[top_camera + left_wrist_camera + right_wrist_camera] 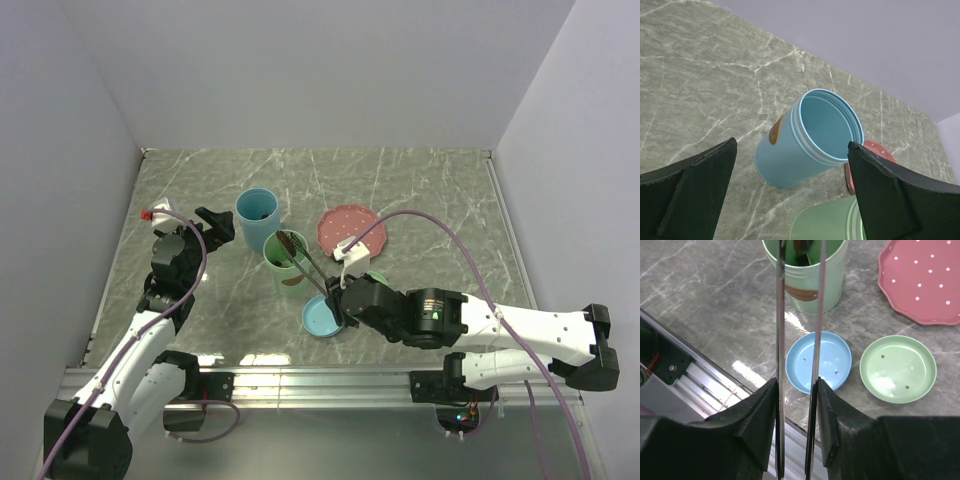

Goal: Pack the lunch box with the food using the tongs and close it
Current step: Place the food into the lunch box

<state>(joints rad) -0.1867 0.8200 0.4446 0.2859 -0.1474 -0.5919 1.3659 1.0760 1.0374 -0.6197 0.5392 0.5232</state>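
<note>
Grey tongs (pixel 780 330) pinched between right jaws — tips inside green cup (pixel 827 287)

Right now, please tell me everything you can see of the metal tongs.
The tongs are two long, thin arms of shiny grey metal, nearly parallel, with a narrow gap between them. The right pincer holds them, one black finger pressing each arm from outside. They pass above the blue lid, and their tips reach into the mouth of the upright green container, where a dark piece sits between them. Their joined end cannot be seen.
</note>
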